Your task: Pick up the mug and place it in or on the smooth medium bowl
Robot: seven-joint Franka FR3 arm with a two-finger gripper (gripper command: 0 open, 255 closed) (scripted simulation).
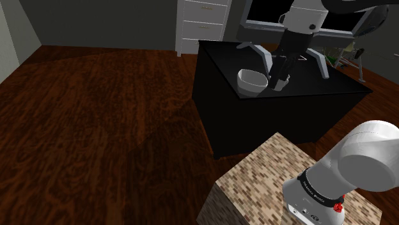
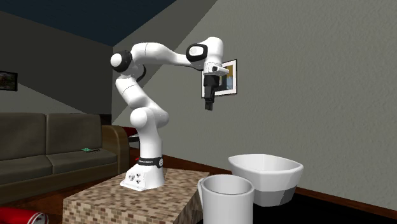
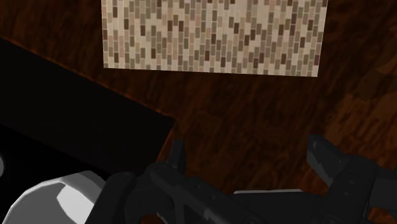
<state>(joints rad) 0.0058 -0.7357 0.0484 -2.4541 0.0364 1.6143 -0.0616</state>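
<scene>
My gripper (image 2: 208, 107) is open, fingers (image 3: 323, 153) apart, nothing between them, gripping nothing. It hangs high, pointing down, over the floor beside the black table (image 1: 307, 105). In the wrist view a white bowl (image 3: 51, 200) sits close to one finger, with the table edge, dark wood floor (image 3: 254, 102) and brick-patterned stand (image 3: 213, 35) beyond. The mug (image 2: 226, 198) is white, upright, on the table just beside the bowl; I can't tell if they touch. In the shoulder view my hand overlaps the mug, with the bowl to its left. In the second exterior view the mug stands in front of the bowl. My arm (image 2: 143, 108) rises from the stand behind them, with a sofa (image 2: 44, 149) at left and a framed picture (image 2: 229, 76) on the wall.
</scene>
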